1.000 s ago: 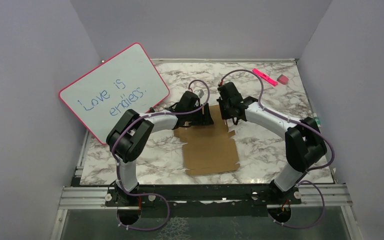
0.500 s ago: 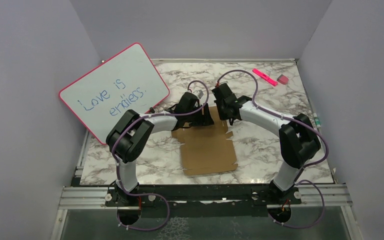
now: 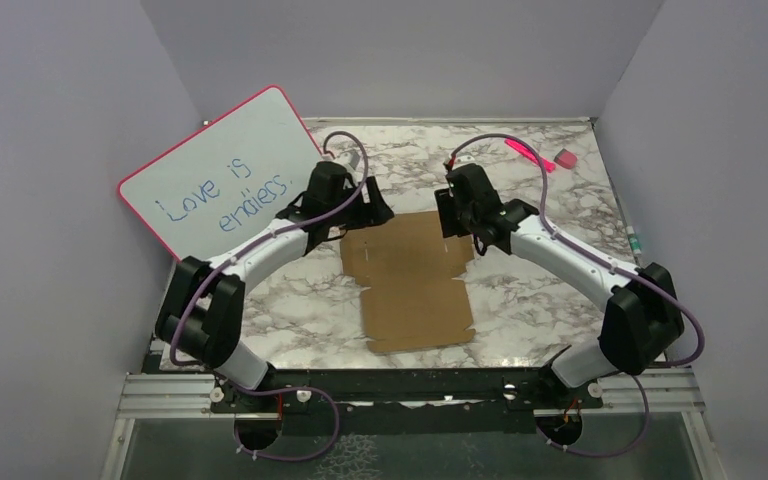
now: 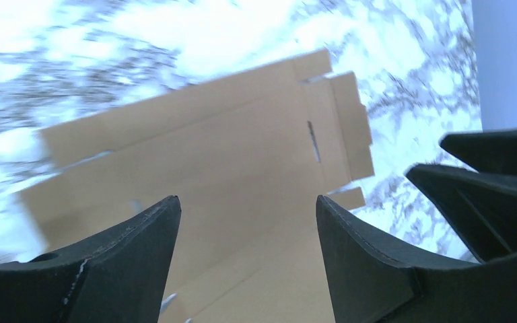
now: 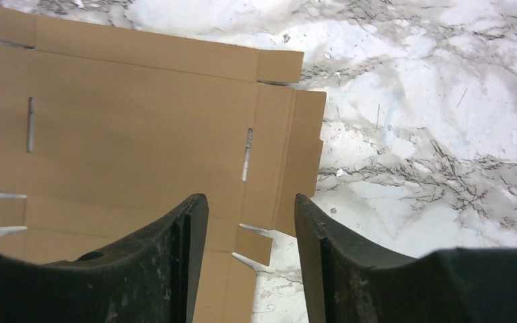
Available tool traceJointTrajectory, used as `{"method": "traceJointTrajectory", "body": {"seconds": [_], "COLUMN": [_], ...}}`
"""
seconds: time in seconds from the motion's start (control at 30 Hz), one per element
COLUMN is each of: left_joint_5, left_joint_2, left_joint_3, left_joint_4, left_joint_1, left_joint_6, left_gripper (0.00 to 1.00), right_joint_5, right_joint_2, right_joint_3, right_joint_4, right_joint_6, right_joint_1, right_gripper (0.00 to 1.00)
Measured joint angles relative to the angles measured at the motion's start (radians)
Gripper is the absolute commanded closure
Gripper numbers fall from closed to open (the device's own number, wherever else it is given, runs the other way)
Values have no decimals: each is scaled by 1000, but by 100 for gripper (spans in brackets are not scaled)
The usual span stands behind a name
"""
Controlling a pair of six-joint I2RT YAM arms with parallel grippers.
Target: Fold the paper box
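While the paper box [image 3: 410, 275] lies flat and unfolded on the marble desk [image 3: 530, 290], both tools are positioned over its far end. The left tool [image 3: 368, 208] stands above the far left corner of the sheet and the right tool [image 3: 453, 215] above the far right corner; the far panel spans the gap between them, and the rest of the sheet extends toward the arm bases. In the left wrist view, the left tool [image 4: 246, 202] has its jaws set wide apart with nothing between them; the brown sheet [image 4: 242, 155] lies beneath. In the right wrist view, the right tool [image 5: 249, 202] has its jaws parted more narrowly and grips nothing; beneath the gap lies the sheet's side flap next to a narrow slit [image 5: 248, 155], with bare marble just outboard of that flap. No contact between either tool and the sheet is visible. Outboard of the left tool, a pink-framed whiteboard [image 3: 225, 185] leans against the wall. Beyond the right tool, at the far corner of the desk, lie a pink marker [image 3: 528, 152] and an eraser [image 3: 565, 158].
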Motion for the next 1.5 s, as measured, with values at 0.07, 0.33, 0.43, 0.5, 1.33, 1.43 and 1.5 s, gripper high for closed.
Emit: {"method": "traceJointTrajectory", "body": {"seconds": [0.07,0.33,0.43,0.5,1.33,1.43,1.5], "left_joint_5": [-13,-22,-11,0,117,124,129], "left_joint_2": [-47,-96,-69,-27,246,245,244], "left_joint_3": [-11,-30,-21,1,160,161,161], "left_joint_4": [-35,-192,-241,-277,-409,-409,-410], "left_joint_1": [45,201,243,258,261,261,261], "left_joint_6": [12,86,117,141,313,331,341], "left_gripper": [24,25,27,30,89,95,96], "right_joint_5": [-22,-130,-170,-196,-406,-442,-467], "right_joint_2": [-29,-98,-118,-129,-34,12,39], "right_joint_3": [-16,-93,-128,-149,-204,-159,-116], "right_joint_4": [19,124,167,190,360,352,348], "right_joint_6": [-9,-36,-51,-63,-175,-189,-206], "right_joint_1": [0,-9,-9,-9,-40,-45,-51], "right_gripper": [39,34,31,30,27,27,27]}}
